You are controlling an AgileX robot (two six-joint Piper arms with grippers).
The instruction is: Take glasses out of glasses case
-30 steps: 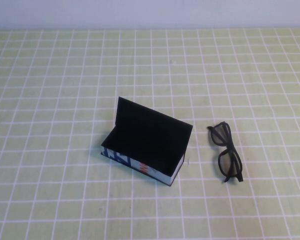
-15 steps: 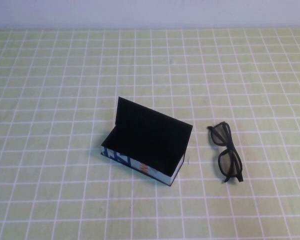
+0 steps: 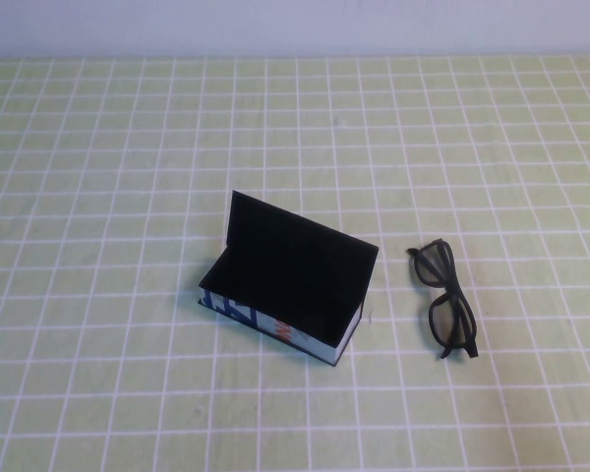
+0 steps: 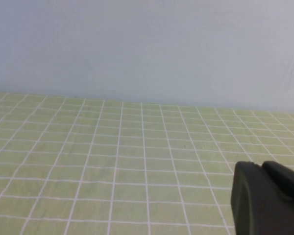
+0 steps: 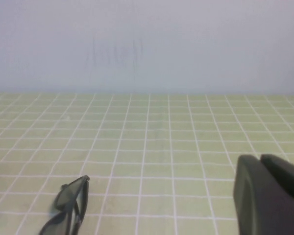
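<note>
Standing left of centre on the checked tablecloth (image 3: 98, 147), the glasses case (image 3: 285, 285) has its lid up. Just right of it, apart, lie the glasses (image 3: 447, 300), out on the cloth. Both the left gripper (image 4: 267, 200) and the right gripper (image 5: 269, 196) have their jaws shut, holding nothing.

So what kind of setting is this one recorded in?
Probably a staged tabletop test bench, not a home: a green grid-patterned cloth covers the table, a plain pale wall backs it, and only the opened glasses case and the glasses lie there. Both claws sit off the high view.
</note>
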